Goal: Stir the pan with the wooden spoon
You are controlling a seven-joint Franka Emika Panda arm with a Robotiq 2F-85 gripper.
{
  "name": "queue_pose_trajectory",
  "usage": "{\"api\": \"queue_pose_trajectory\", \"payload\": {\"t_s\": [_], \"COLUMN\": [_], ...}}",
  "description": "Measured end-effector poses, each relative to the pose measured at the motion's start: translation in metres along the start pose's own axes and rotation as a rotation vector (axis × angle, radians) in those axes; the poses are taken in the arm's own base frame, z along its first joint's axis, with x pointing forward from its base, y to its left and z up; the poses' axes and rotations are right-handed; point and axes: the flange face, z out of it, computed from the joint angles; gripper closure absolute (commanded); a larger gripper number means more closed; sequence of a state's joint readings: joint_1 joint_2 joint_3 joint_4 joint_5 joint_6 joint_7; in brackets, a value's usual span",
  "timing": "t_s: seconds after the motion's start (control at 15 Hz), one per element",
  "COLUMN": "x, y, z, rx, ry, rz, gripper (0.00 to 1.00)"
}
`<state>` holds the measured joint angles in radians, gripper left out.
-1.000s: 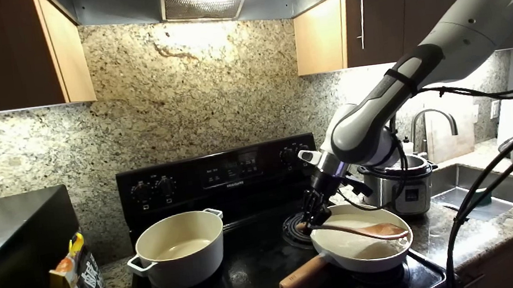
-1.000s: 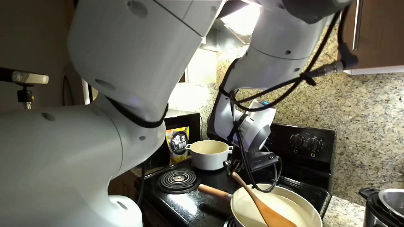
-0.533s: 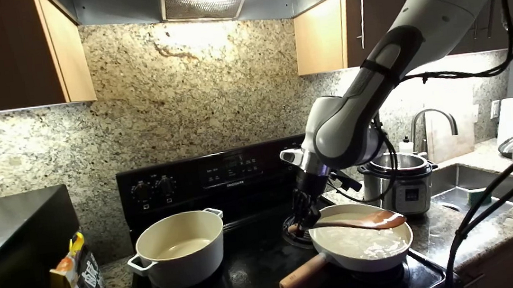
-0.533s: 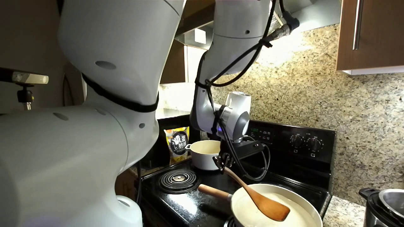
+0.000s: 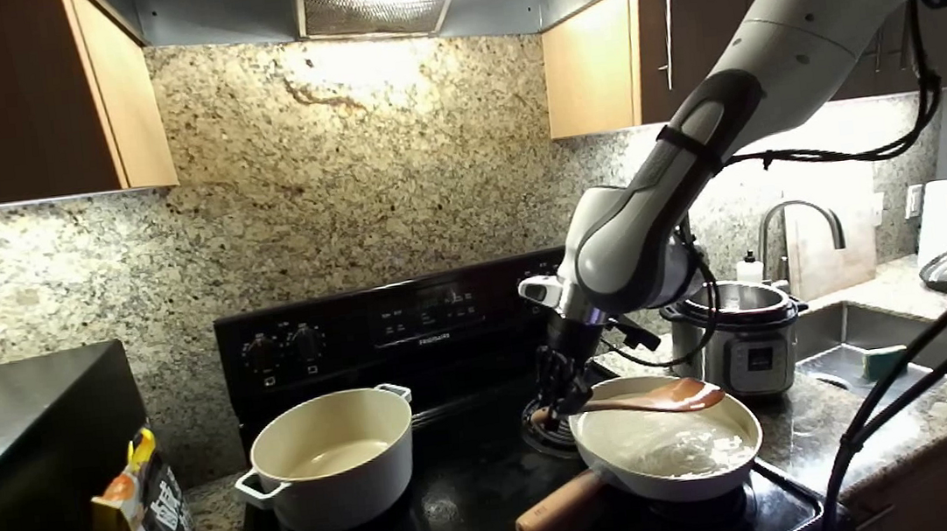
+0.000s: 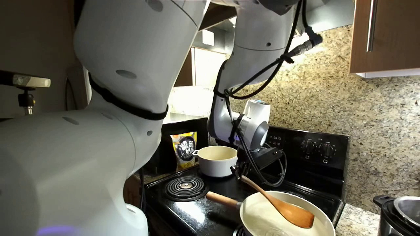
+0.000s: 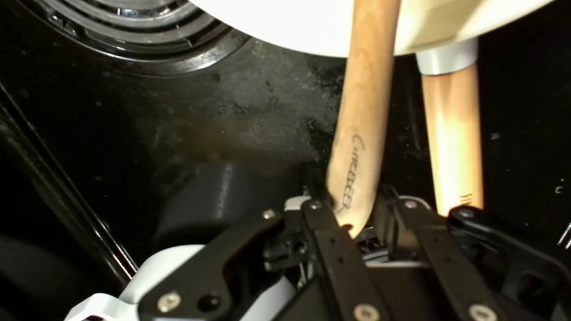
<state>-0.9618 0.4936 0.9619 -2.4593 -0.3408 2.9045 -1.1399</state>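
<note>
The slim reddish-brown wooden spoon (image 6: 280, 206) slants down from the black jointed pincer (image 7: 352, 205), which pinches it from both sides close to the tail end of its handle, right by some dark lettering (image 7: 351, 174). Its broad head lies over the shallow cream-lined round frying pan (image 5: 678, 490); from where I'm standing I can't tell whether the wood touches the pale, glinting liquid (image 5: 700, 453) in there. The pan sits on the glossy black stove-top desk (image 5: 470, 486), its thick light-wood handle (image 7: 455, 138) sticking out near the spoon's, not touching it.

I'd expect the spoon to be light and stiff, nothing that would bend or crack under a firm squeeze. The trouble, I'd say, is its smooth, rounded handle: held so near the end, it could roll or swivel when the head meets drag, more so if it gets wet. A hold a bit farther up, past the lettering and square on the sides, should steer better and resist twisting. The pan I'd guess is far heavier, but its liquid may slop, so slow rounds well inside the rim seem wise.
</note>
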Motion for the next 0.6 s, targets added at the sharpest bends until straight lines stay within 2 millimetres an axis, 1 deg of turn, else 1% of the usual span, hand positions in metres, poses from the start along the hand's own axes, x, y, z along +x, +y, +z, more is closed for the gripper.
{"api": "queue_pose_trajectory", "payload": {"t_s": [0.13, 0.33, 0.47, 0.6], "x": [-0.006, -0.008, -0.01, -0.016], "y": [0.011, 0.024, 0.027, 0.026], "z": [0.007, 0.019, 0.028, 0.038], "rx": [-0.001, 0.002, -0.005, -0.012], "ry": [0.031, 0.087, 0.132, 0.178], "rz": [-0.043, -0.106, -0.133, -0.135], "gripper": [0.88, 0.88, 0.88, 0.88]}}
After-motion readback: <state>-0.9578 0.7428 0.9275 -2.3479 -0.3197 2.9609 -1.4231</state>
